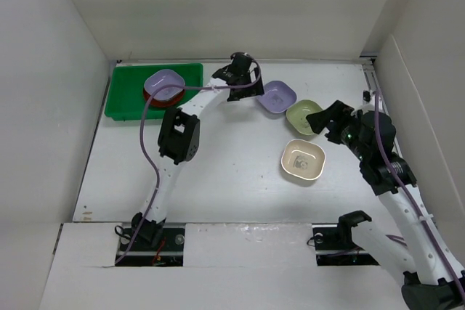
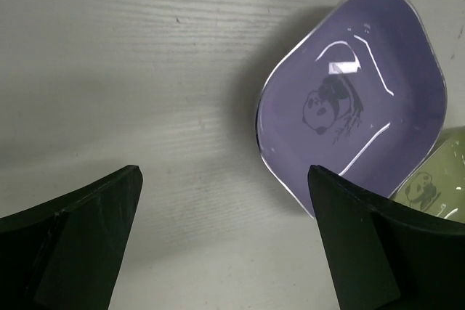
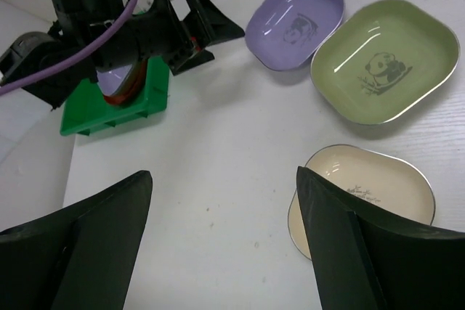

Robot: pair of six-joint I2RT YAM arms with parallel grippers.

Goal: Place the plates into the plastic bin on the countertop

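The green plastic bin [image 1: 122,101] stands at the back left of the white countertop [image 1: 218,172]. It holds a lavender plate [image 1: 164,80] on top of red-brown plates [image 1: 155,98]. A second lavender plate [image 1: 277,96], a pale green plate [image 1: 301,115] and a cream plate [image 1: 302,160] lie on the countertop. My left gripper [image 1: 251,82] is open and empty, just left of the loose lavender plate [image 2: 356,99]. My right gripper [image 1: 327,120] is open and empty, above the pale green plate's right side. The right wrist view shows the lavender [image 3: 294,23], pale green [image 3: 385,59] and cream [image 3: 378,194] plates. I see no tan plate apart.
White walls close in the countertop at the back and on both sides. The left arm's elbow [image 1: 179,136] hangs over the middle left. A metal rail [image 1: 372,81] runs along the right wall. The bin [image 3: 109,110] and the left gripper [image 3: 196,27] also show in the right wrist view.
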